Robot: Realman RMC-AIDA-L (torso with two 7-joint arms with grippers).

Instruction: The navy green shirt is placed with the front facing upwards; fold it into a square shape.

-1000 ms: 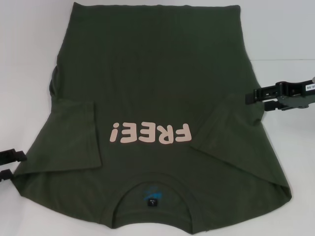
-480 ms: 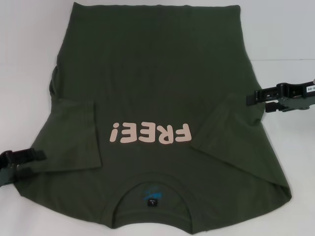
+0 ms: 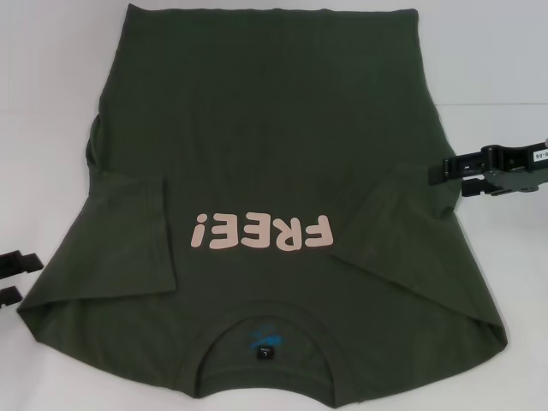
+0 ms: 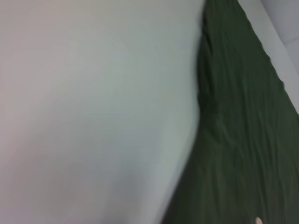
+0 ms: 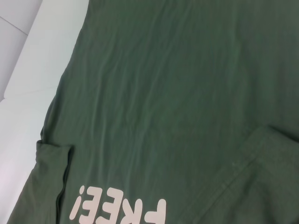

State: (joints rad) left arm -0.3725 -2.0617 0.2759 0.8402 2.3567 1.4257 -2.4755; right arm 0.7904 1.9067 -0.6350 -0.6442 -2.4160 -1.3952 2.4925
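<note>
The navy green shirt (image 3: 274,154) lies flat, front up, on the white table (image 3: 488,77), with its collar and black neck label (image 3: 266,352) nearest me. The pink "FREE!" lettering (image 3: 261,232) reads upside down. Both sleeves are folded in over the body. My left gripper (image 3: 15,276) is open at the left edge of the head view, just off the shirt's left sleeve fold and holding nothing. My right gripper (image 3: 454,177) is open at the shirt's right edge, beside the folded right sleeve. The left wrist view shows the shirt (image 4: 243,140) edge, the right wrist view the chest (image 5: 177,93).
Bare white tabletop (image 4: 93,116) lies on both sides of the shirt and beyond its hem at the far side. The collar end runs to the near edge of the head view. Nothing else stands on the table.
The left gripper reached in to the left sleeve fold half a second ago and has drawn back to the left. The right gripper has stayed still.
</note>
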